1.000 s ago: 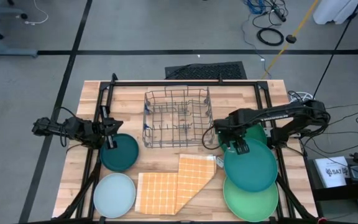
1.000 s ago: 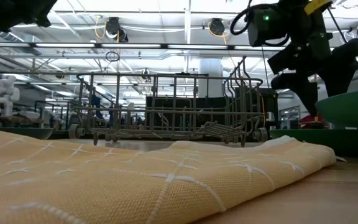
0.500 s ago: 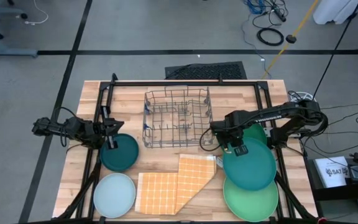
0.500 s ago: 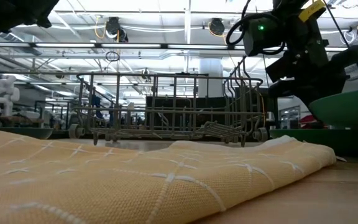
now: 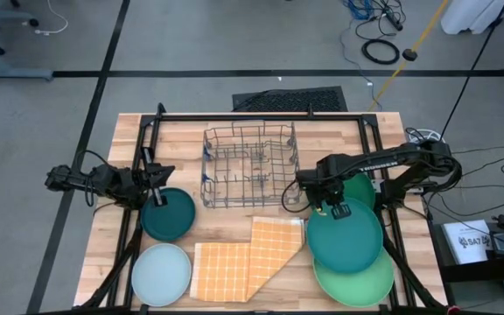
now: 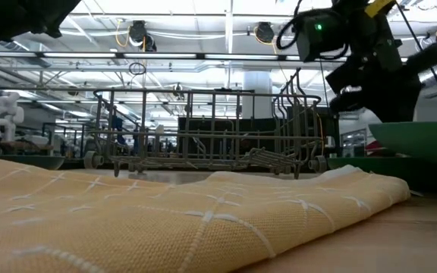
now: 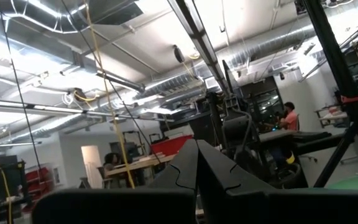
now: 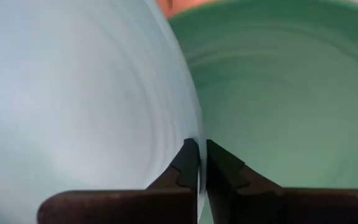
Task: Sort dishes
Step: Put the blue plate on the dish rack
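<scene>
Right gripper (image 5: 339,210) has the teal-blue plate (image 5: 346,241) pinched by its rim, up off the table.

The fingers (image 8: 188,163) are clamped on the plate's edge, and it hangs over the light green plate (image 5: 357,282) at the table's right, just beside the orange cloth (image 5: 248,256). A deep green plate (image 5: 363,187) peeks out behind. On the left, the left gripper (image 5: 157,202), fingers pressed together, sits at the dark teal plate (image 5: 168,214), with the pale blue plate (image 5: 161,275) near it. The wire rack (image 5: 248,166) stands between the arms.
</scene>
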